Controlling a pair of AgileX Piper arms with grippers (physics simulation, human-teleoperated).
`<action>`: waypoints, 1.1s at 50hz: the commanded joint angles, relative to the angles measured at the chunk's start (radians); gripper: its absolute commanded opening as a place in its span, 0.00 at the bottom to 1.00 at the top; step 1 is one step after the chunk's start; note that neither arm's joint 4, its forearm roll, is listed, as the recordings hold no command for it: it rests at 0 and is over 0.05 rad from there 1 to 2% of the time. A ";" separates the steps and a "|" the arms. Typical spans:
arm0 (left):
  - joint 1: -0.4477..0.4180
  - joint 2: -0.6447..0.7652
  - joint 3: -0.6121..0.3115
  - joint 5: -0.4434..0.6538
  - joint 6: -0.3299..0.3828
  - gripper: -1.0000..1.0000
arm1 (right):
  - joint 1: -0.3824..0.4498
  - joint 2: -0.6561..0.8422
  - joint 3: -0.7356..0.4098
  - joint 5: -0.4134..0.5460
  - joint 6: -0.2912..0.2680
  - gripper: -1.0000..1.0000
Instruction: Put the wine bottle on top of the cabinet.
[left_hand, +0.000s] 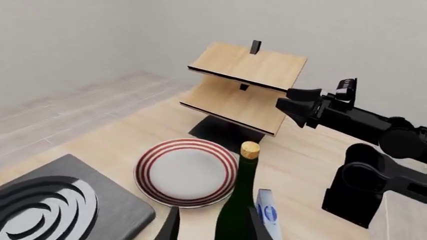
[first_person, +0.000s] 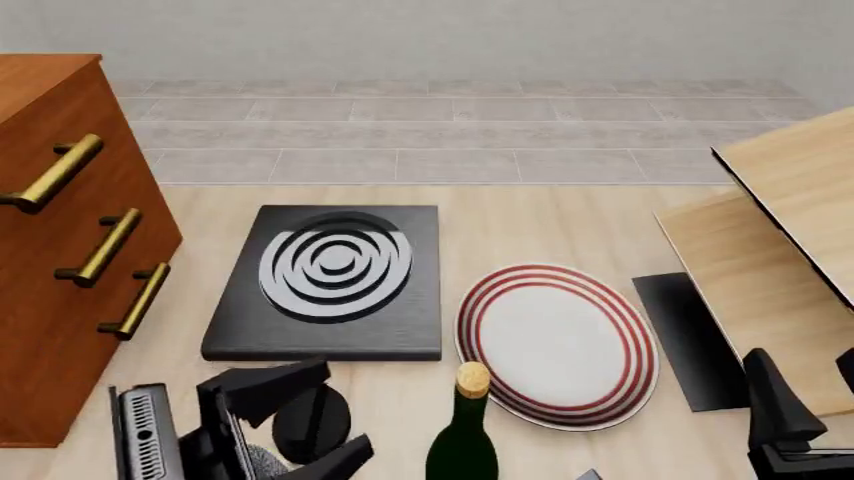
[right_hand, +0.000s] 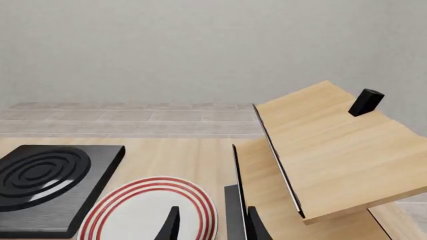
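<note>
The wine bottle (first_person: 462, 445) stands upright near the table's front edge, dark green with a tan cork (first_person: 471, 377). My left gripper (first_person: 344, 408) is open just to its left, fingertips pointing at it without touching. In the left wrist view the wine bottle (left_hand: 240, 200) shows between the two fingers (left_hand: 168, 227), nearer one of them. The cabinet (first_person: 67, 250), reddish-brown with three brass handles, stands at the far left. My right gripper (first_person: 807, 392) hangs open at the lower right, holding nothing; the right wrist view shows the right gripper (right_hand: 213, 227) over the plate's edge.
A red-ringed white plate (first_person: 558, 343) lies right of the bottle. A black board with pale rings (first_person: 334, 280) lies behind it. A pale wooden shelf (first_person: 787, 240) on a black base fills the right side. A small blue-and-white box (left_hand: 267, 212) sits beside the bottle.
</note>
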 joint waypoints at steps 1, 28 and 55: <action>-0.080 0.179 -0.026 -0.133 -0.002 1.00 | 0.000 0.000 0.000 0.000 0.001 1.00; -0.121 0.448 -0.053 -0.314 -0.005 1.00 | 0.000 0.000 0.000 0.000 0.000 1.00; -0.135 0.630 -0.121 -0.394 -0.020 1.00 | 0.000 0.000 0.000 0.000 0.000 1.00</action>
